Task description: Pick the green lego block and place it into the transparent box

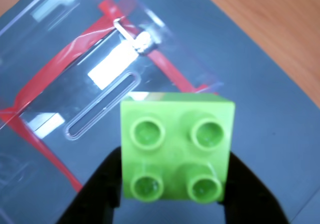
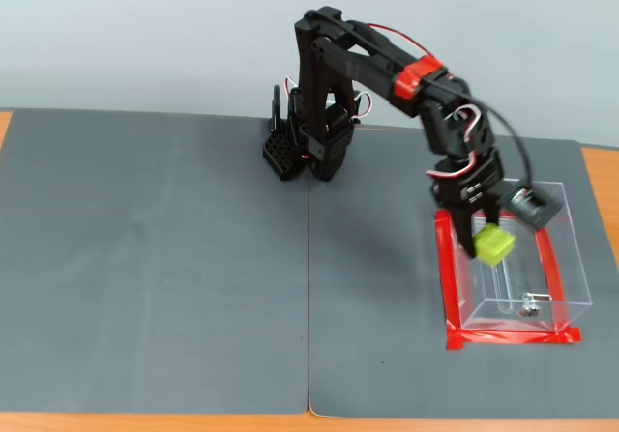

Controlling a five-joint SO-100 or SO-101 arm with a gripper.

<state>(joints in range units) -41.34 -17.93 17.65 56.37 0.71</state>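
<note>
Mats: two dark grey mats (image 2: pixel 155 258) lie side by side and cover most of the tabletop; the seam between them runs from the far edge to the near edge, close to the middle of the fixed view.
Tabletop: orange-brown wood (image 2: pixel 599 176) shows as narrow strips at the left, right and near edges; in the wrist view it fills the upper right corner.
Red tape: a rectangle of red tape (image 2: pixel 513 336) is stuck on the right-hand mat.
Wall: plain pale grey wall (image 2: pixel 145 36) behind the tabletop.
</note>
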